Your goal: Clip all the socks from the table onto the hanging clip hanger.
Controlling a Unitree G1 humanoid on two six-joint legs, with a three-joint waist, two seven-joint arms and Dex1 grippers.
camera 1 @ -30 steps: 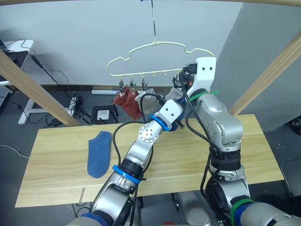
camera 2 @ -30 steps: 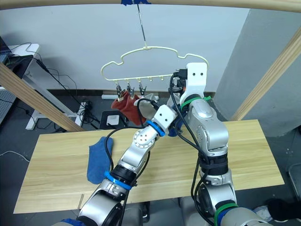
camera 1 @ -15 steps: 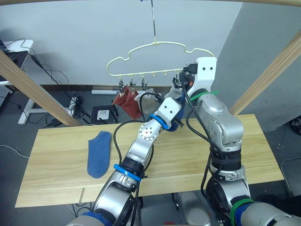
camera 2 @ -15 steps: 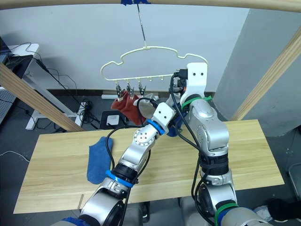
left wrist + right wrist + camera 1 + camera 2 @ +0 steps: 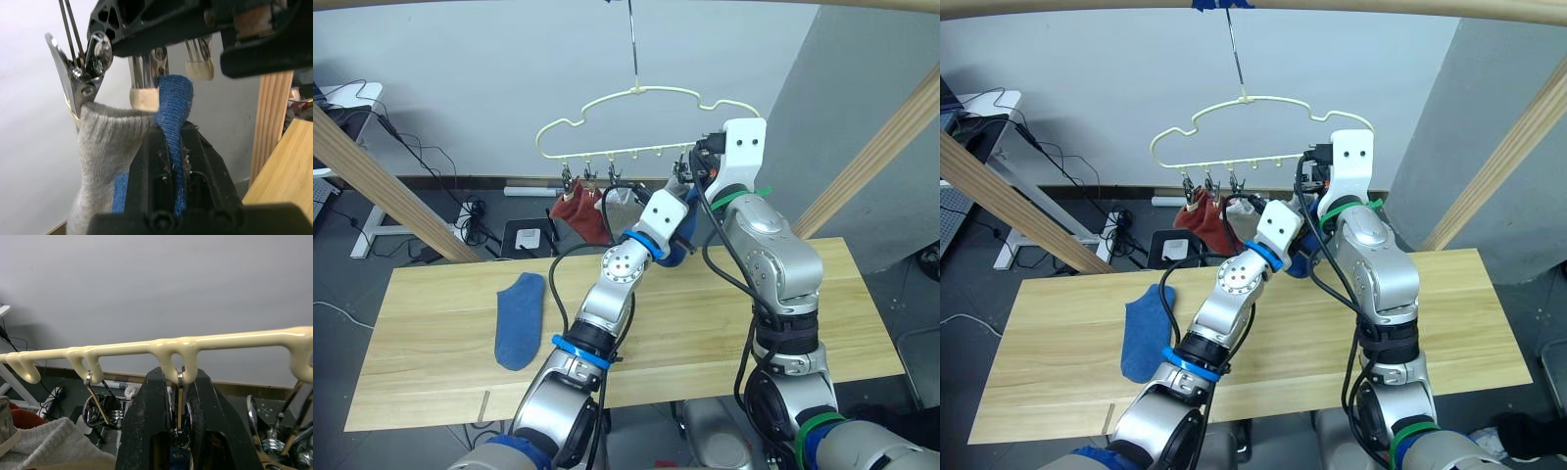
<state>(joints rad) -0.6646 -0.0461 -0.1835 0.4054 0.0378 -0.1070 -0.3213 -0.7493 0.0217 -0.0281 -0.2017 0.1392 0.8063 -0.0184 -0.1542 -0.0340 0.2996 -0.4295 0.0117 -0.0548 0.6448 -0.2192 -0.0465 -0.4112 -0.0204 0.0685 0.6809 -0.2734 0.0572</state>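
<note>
Change since a second ago: your left gripper (image 5: 171, 161) has shifted slightly at the same height by the clip hanger (image 5: 636, 94), holding a blue sock (image 5: 173, 105) up between the pale tips of an opened metal clip (image 5: 166, 95). This means the sock's cuff now sits at the clip's mouth, so the clipping step looks close to done but not released.

Left gripper: closed on the blue sock, which runs down between its two fingers.

Right gripper (image 5: 177, 396): pressed shut around the wire handles of that clip, directly under the hanger's bottom bar (image 5: 161, 345); this squeeze appears to hold the clip open.

Already hung: a grey sock (image 5: 105, 147) just beside the left gripper, touching the blue one; rust red socks (image 5: 579, 213) farther along the bar, beyond the grey.

Still to do: one blue sock (image 5: 520, 318) lying flat on the table (image 5: 862, 323), well below and away from both grippers.

Room: tight between the two grippers and the neighbouring grey sock; free space lies below the left gripper, toward the tabletop. Slanted wooden poles (image 5: 382, 186) stand well clear on either side.

Risk, as a judgement: withdrawing the left gripper before the right lets the clip close could drop the sock
</note>
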